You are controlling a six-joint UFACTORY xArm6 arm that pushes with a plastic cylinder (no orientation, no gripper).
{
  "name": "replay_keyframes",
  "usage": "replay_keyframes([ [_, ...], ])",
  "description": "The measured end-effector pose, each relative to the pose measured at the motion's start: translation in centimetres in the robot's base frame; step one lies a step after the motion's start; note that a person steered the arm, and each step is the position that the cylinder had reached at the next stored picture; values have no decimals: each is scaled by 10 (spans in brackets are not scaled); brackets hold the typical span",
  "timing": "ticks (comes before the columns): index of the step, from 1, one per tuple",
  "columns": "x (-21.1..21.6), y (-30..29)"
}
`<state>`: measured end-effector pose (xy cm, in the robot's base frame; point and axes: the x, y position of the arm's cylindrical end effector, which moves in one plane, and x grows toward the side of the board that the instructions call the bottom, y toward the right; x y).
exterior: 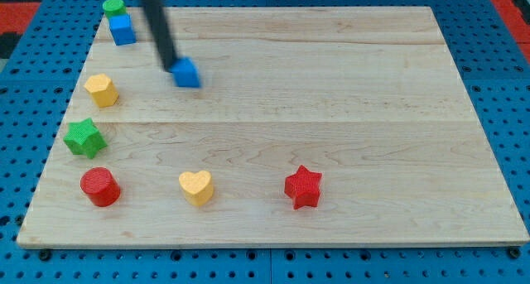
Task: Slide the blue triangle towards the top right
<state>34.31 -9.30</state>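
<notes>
The blue triangle [188, 73] lies on the wooden board [331, 110] in the upper left part. My tip [169, 66] is at the triangle's left edge, touching or almost touching it. The dark rod slants up from there to the view's top left.
A blue cube [122, 30] and a green cylinder [113, 7] sit at the top left corner. A yellow hexagon [101, 90], a green star [84, 138] and a red cylinder [100, 187] line the left side. A yellow heart [196, 187] and a red star [303, 187] lie near the bottom.
</notes>
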Motion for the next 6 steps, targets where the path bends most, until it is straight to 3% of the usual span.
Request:
replay_keyframes([
  [1,2,77],
  [3,18,-68],
  [4,74,-42],
  [5,66,17],
  [6,22,66],
])
